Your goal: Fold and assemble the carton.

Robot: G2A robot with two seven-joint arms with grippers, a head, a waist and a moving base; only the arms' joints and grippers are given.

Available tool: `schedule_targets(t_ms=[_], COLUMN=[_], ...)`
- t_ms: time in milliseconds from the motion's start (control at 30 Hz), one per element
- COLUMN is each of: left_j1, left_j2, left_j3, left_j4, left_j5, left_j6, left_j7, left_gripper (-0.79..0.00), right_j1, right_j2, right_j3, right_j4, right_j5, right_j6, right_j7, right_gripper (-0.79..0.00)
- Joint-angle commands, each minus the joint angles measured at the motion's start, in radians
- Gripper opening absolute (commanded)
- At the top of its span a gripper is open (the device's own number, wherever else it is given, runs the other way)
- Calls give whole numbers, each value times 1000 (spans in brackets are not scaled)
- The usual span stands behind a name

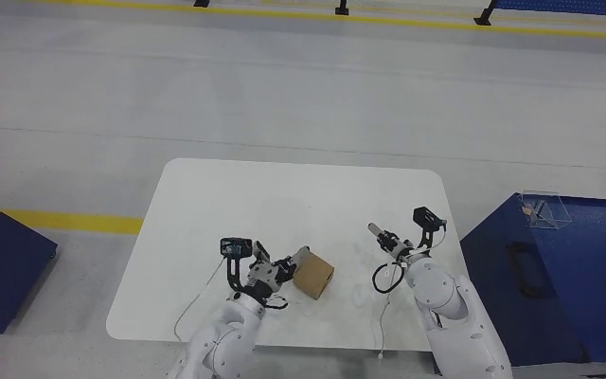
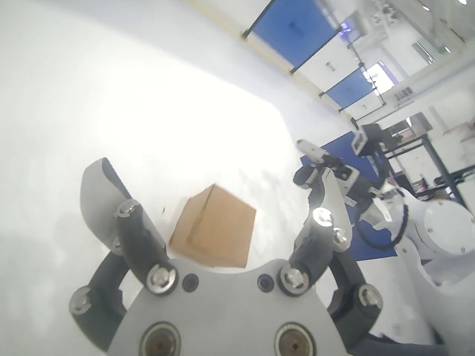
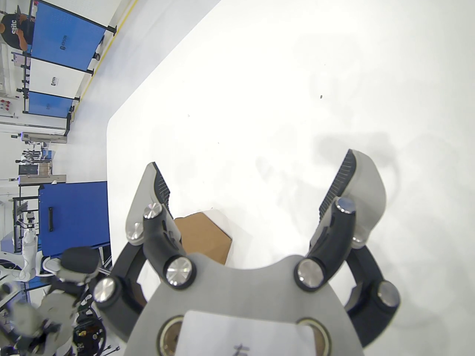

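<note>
Both gape empty; small brown cardboard carton lies just ahead of left fingers, right fingers farther off.

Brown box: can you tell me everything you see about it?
The carton is a small plain brown cardboard box, folded into a closed block with a seam across one face. It rests on the white table, near the robot's side, turned askew to the edges. The left gripper is open right by it; no finger clearly touches it.
</note>
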Motion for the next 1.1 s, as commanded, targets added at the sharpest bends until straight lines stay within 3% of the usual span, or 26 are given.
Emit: schedule_targets(t_ms=[0,67,233,600,833,1000,1067], left_j1=[-9,-28,-95,-126,-174,-163,-156], left_j2=[6,6,-7,-18,-33,-40,-39], left_j3=[18,53,102,133,169,166,162], left_j4=[37,88,193,268,358,337,342], left_j5=[167,264,278,236,234,184,193], left_j6=[-63,-88,-72,-83,-27,-38,-32], left_j7=[88,116,98,68,-5,138,141], left_gripper=[-785,-785,-785,-785,-785,-785,-785], right_j1=[0,0,0,0,0,0,0], right_j2=[0,0,0,0,0,0,0], right_j3=[0,0,0,0,0,0,0], right_j4=[0,0,0,0,0,0,0], right_j5=[0,0,0,0,0,0,0], right_j6=[0,0,0,0,0,0,0], right_j7=[0,0,0,0,0,0,0], right_gripper=[0,0,0,0,0,0,0])
